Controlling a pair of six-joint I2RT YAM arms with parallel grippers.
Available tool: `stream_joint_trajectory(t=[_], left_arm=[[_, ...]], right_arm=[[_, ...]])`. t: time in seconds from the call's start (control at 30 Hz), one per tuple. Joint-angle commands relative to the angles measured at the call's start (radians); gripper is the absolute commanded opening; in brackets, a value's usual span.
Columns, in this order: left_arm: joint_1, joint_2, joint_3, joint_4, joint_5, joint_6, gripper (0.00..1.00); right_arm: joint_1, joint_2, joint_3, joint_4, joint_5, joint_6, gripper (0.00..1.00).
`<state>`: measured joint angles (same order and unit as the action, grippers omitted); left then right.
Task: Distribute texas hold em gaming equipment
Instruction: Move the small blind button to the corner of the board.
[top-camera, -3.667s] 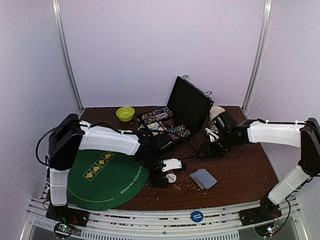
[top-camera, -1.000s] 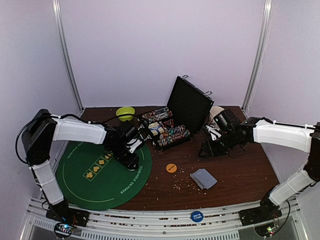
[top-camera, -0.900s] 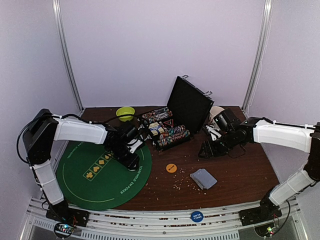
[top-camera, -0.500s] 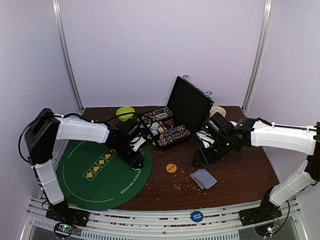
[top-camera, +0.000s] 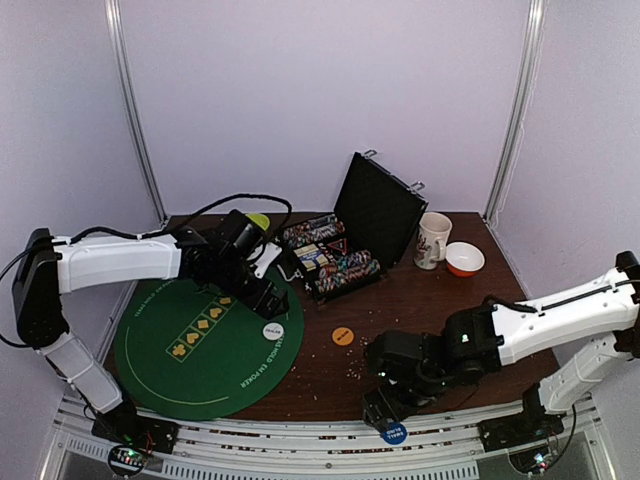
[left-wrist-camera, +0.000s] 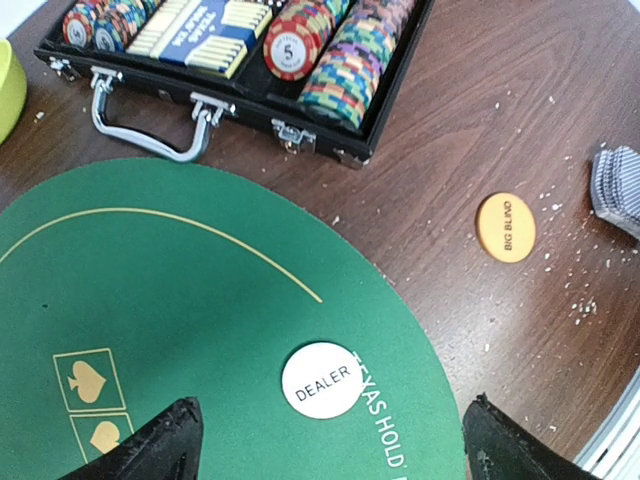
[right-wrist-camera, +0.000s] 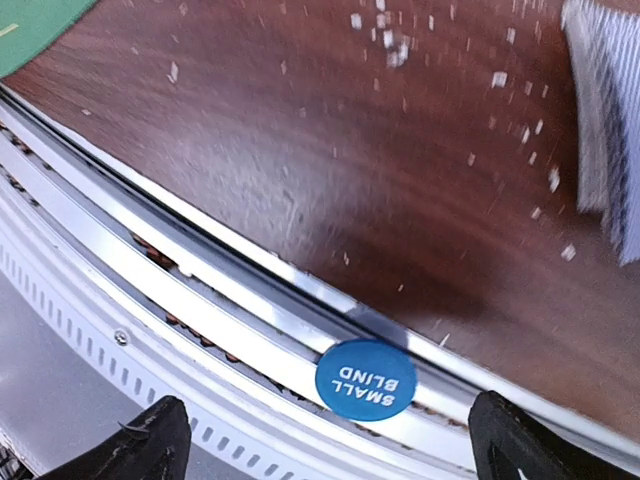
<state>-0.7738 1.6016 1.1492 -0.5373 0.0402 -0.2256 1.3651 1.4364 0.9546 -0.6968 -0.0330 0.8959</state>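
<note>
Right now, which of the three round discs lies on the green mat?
The white DEALER disc; the orange BIG BLIND disc lies on the wooden table, the blue SMALL BLIND disc on the metal rail.

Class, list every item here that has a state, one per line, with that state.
Case, open, lid upright, chips inside.
Dealer disc, face up on the green mat.
Big Blind disc, flat on the table.
Small Blind disc, lying on the front rail.
Card deck, stacked.
Mug, upright.
Left claw, open, empty.
Right claw, open, empty.

The playing cards (right-wrist-camera: 608, 120) are blurred and cropped by the frame's edge.
</note>
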Motion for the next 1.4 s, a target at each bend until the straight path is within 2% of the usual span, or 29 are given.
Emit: stream_joint_trajectory(t=[0.0,0.23,0.5,0.7,0.93,1.03,1.23,1.37], left_arm=[[-0.005,-0.042,-0.032,0.031,-0.011,0.024,0.94],[-0.018,-0.056,-0.062,0.036,-0.008,0.041,0.94],[-0.026,-0.072,-0.096,0.056,-0.005,0.048,0.94],[-0.028,-0.07,-0.101,0.059,0.003,0.058,0.94],[-0.03,-0.055,-0.097,0.068,0.012,0.06,0.94],[-0.032,-0.052,-0.094,0.066,0.012,0.067,0.94],[-0.032,-0.055,-0.094,0.065,0.013,0.08,0.94],[-0.032,-0.059,-0.093,0.065,0.014,0.087,0.94]], right_arm=[[0.086,0.044,-0.044,0.041,0.027,0.204,1.0],[0.143,0.119,-0.042,0.06,0.023,0.265,1.0],[0.156,0.144,-0.091,0.086,0.032,0.315,0.9],[0.155,0.142,-0.088,0.006,0.083,0.325,0.86],[0.151,0.126,-0.121,0.035,0.091,0.332,0.85],[0.15,0.116,-0.137,0.061,0.07,0.318,0.78],[0.155,0.113,-0.137,0.049,0.003,0.31,0.73],[0.187,0.159,-0.078,-0.015,-0.025,0.301,0.75]])
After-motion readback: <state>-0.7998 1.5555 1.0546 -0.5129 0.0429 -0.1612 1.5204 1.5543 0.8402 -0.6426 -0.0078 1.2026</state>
